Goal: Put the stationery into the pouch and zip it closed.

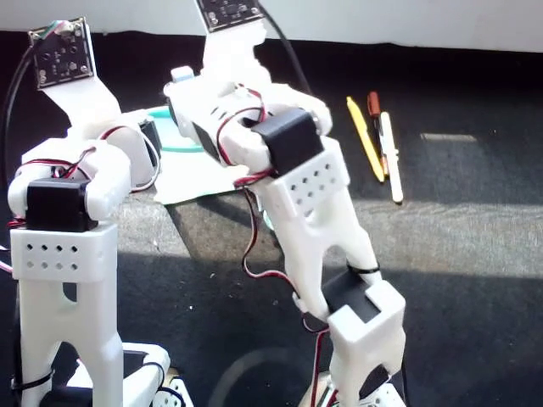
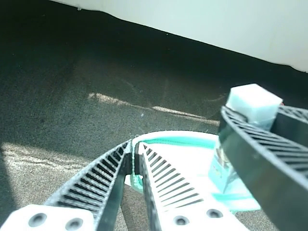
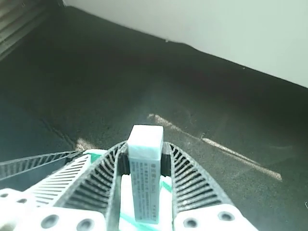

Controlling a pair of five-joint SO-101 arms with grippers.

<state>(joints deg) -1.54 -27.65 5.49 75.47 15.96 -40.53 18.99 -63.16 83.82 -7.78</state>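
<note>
Eraser [image 3: 144,166] clamped in the right tool [image 3: 144,148] hangs over the open pouch [image 2: 185,139], whose rim the left tool [image 2: 134,146] pinches tight, while three pens [image 1: 379,146] lie on the counter [image 1: 475,254], unpacked, and zipping looks far off.

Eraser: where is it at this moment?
The eraser is clamped in the right end effector, just over the pouch, well left of the pens in the high view. The left end effector pinches the pouch's edge beside it.
</note>
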